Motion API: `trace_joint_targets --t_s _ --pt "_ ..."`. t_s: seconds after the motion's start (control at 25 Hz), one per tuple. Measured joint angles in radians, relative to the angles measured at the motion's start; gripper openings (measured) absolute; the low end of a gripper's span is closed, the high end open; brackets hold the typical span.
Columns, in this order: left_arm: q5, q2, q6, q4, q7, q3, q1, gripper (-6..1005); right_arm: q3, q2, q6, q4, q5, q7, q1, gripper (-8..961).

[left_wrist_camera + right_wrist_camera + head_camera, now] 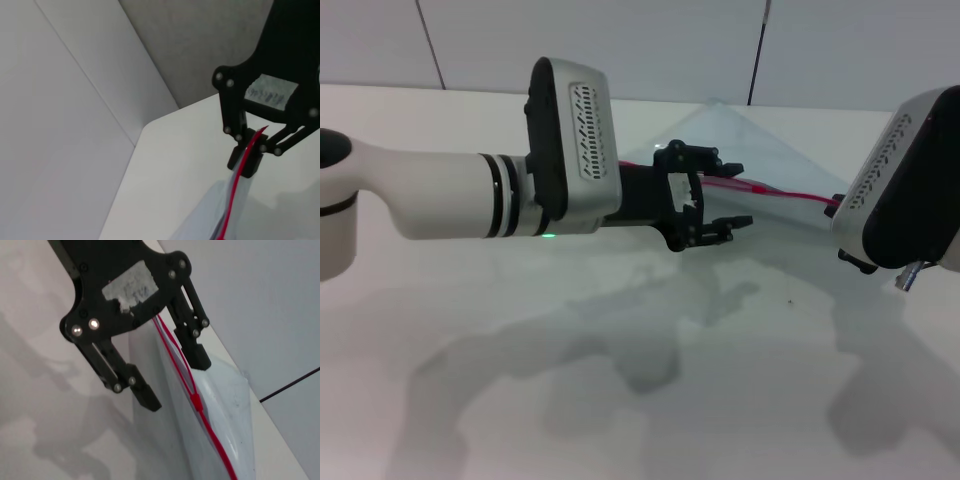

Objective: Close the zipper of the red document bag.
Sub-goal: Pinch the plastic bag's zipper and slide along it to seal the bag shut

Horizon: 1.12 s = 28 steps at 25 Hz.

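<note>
— What is there apart from the work itself?
— A white table (pixel 620 400), matte and plain, filling most of the head view. Grey shadows lie across its near half, a broad soft patch in the middle and another toward the right.
— And behind it?
— A pale wall (pixel 620 40) of flat panels, split by thin dark seams; one seam runs down at the left, another just right of centre.
— Does the table meet the wall?
— In the left wrist view the table's rounded corner (pixel 150 122) sits near the wall panels
</note>
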<state>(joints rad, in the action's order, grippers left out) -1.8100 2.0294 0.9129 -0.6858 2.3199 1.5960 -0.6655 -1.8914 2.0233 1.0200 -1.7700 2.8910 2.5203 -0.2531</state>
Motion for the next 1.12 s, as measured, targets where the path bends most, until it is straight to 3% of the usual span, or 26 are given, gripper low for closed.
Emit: trace_joint_targets --t_s 0.36,1.12 --pt "-0.004 0.002 -0.036 0.003 -0.008 0.045 -0.006 566 0.005 -0.002 0.0 0.003 0.0 0.0 0.0 64" --pt "-0.007 0.003 -0.076 -0.024 -0.006 0.052 -0.002 564 0.0 -0.002 -0.009 0.011 0.001 0.0 -0.002 68"
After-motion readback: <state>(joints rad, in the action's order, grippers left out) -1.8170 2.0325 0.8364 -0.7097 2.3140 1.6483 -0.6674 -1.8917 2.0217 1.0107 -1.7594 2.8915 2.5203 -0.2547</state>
